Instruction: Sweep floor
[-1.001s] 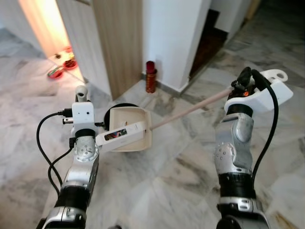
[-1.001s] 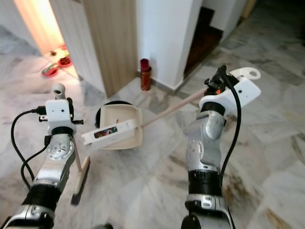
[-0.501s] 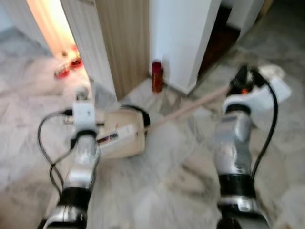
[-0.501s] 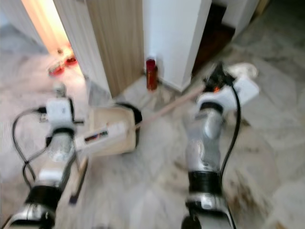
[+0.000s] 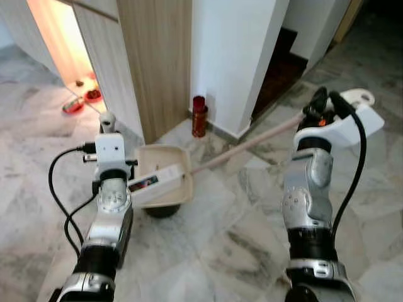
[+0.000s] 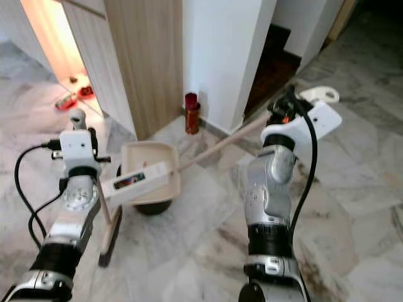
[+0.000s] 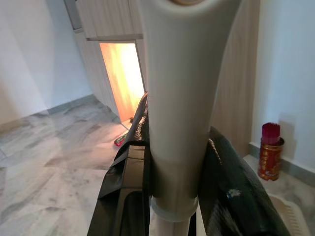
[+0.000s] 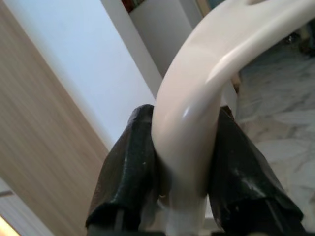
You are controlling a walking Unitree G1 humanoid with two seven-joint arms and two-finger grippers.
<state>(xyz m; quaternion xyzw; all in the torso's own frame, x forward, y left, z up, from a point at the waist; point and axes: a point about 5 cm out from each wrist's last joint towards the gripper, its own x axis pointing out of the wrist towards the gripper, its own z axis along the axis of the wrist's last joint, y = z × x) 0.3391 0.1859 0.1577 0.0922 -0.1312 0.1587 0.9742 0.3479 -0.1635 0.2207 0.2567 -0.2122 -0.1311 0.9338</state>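
The left gripper (image 7: 172, 196) clamps the cream plastic broom handle (image 7: 184, 98); the right gripper (image 8: 184, 189) clamps the beige long-handled dustpan (image 5: 165, 182) above the marble floor (image 5: 239, 239).

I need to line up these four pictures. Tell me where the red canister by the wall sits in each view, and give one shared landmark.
Left eye view: red canister on the floor at the foot of the white wall, upper centre.
Right eye view: upper centre, beside the wood panel.
Left wrist view: at the right edge.
Right wrist view: not in it.
Shared landmark: the wood panel.
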